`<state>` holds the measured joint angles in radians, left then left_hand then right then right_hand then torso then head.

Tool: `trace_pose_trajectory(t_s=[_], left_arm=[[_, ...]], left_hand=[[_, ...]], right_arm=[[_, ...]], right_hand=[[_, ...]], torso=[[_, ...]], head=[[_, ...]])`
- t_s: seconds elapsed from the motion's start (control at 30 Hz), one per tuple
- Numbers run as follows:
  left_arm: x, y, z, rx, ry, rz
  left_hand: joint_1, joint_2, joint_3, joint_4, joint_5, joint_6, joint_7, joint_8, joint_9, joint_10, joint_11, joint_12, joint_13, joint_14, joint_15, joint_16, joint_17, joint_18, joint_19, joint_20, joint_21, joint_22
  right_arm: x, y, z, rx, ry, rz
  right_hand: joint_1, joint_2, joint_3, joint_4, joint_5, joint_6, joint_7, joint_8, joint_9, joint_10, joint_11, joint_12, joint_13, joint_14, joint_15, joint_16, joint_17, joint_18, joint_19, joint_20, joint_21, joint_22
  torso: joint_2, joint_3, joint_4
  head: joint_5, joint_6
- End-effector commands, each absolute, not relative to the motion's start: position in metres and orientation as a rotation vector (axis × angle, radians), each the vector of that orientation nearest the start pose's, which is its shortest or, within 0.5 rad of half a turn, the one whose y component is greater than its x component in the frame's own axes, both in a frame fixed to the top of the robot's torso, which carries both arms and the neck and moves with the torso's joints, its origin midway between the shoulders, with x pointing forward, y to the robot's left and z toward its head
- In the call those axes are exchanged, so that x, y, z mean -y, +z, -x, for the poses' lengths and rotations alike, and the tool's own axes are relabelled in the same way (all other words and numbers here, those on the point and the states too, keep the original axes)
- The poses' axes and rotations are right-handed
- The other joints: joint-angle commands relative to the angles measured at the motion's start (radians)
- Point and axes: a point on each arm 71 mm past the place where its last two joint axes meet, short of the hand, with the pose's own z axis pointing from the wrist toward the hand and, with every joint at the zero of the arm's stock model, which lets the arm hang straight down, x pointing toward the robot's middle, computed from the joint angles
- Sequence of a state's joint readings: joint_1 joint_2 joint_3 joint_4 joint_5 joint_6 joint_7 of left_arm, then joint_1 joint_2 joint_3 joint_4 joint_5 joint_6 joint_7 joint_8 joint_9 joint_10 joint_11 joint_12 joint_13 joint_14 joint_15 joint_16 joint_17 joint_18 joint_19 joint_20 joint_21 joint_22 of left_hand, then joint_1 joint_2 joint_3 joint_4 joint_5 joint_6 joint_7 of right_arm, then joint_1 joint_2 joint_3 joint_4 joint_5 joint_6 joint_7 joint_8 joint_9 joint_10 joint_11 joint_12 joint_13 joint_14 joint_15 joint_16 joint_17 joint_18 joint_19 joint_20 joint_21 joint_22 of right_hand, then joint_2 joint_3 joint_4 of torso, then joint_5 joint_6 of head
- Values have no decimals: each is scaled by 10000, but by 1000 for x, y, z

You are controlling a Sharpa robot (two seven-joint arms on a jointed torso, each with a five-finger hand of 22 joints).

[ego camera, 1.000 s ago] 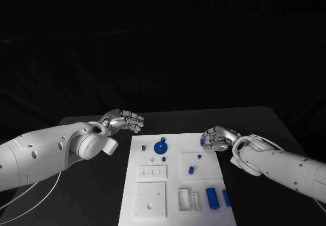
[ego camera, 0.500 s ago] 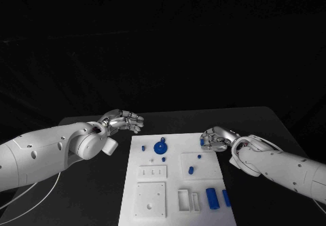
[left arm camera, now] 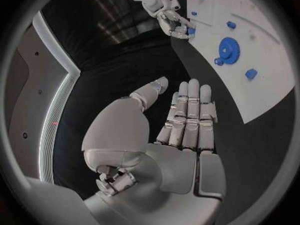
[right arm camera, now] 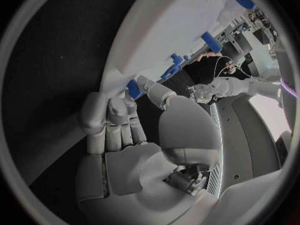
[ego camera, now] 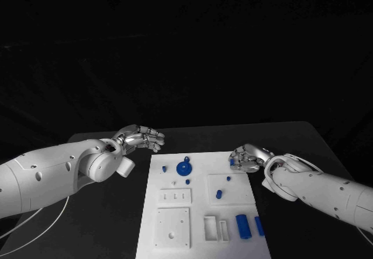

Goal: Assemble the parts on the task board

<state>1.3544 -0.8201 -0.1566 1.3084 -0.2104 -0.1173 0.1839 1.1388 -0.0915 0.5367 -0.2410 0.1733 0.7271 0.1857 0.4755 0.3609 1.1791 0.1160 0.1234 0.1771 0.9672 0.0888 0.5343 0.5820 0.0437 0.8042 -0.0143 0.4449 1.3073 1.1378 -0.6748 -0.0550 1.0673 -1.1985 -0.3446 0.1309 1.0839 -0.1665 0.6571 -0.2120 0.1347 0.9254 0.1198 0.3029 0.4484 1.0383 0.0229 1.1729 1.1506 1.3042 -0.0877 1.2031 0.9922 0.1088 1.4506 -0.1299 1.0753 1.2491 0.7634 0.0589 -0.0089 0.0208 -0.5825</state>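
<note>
The white task board lies in the middle of the table. A blue gear stands near its far end, with small blue parts scattered around it. My right hand is at the board's far right corner, where thumb and finger are closing around a small blue part. The right wrist view shows this blue part between the fingertips against the board's edge. My left hand hovers beside the board's far left corner and holds nothing. Its fingers lie stretched out, thumb apart.
Two blue cylinders lie side by side near the board's near right corner, next to white slotted blocks. Black table surrounds the board on both sides.
My right hand has edged slightly towards the board's far corner, still on the small blue part. The left hand has stayed in place.
</note>
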Motion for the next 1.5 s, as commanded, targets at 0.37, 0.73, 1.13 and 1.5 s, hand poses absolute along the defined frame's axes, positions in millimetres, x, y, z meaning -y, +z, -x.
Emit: trace_pose_trajectory(t_s=[0.37,0.73,1.13,1.5], left_arm=[[-254,-164,-533,-17107,-13146,8790],[-249,-165,-530,-17421,-13360,8592],[-242,-166,-526,-17857,-12888,8097],[-219,-172,-518,-18829,-11673,8489]], left_hand=[[-35,49,12,-69,50,22,54,-55,13,75,1,-77,17,-75,-29,38,-13,168,-67,-3,66,196],[-207,55,-41,53,44,1,68,-85,30,127,-12,-78,45,-28,-38,72,-5,164,-40,-4,85,197],[-441,92,-164,225,-70,683,-239,123,253,696,-331,371,451,366,-315,702,301,143,233,-246,371,222],[-741,251,-145,341,-95,1566,-562,97,300,1067,-550,616,803,389,-428,1072,435,91,331,-385,583,216]], right_arm=[[252,-251,-540,-17247,6346,-760],[255,-250,-535,-17433,6071,-533],[247,-222,-538,-17040,5886,-171],[223,-191,-541,-16760,5787,401]], right_hand=[[97,245,589,86,-793,566,-70,208,101,19,-216,-54,-34,26,-199,-114,56,1530,-106,12,-25,9],[5,236,623,105,-860,688,-115,276,160,63,-259,-44,-30,46,-238,-86,114,1530,-51,-2,32,30],[-93,311,574,114,-858,798,-168,352,226,81,-308,-28,-12,22,-282,-69,176,1530,-51,-21,59,46],[-228,362,451,130,-858,829,-195,380,265,92,-336,-22,4,13,-310,-75,207,1530,-49,-36,66,47]], torso=[[-1,-1,-17],[-5,-3,0],[-41,-6,-31],[-230,-71,-100]], head=[[26,-13],[26,15],[-25,119],[28,194]])
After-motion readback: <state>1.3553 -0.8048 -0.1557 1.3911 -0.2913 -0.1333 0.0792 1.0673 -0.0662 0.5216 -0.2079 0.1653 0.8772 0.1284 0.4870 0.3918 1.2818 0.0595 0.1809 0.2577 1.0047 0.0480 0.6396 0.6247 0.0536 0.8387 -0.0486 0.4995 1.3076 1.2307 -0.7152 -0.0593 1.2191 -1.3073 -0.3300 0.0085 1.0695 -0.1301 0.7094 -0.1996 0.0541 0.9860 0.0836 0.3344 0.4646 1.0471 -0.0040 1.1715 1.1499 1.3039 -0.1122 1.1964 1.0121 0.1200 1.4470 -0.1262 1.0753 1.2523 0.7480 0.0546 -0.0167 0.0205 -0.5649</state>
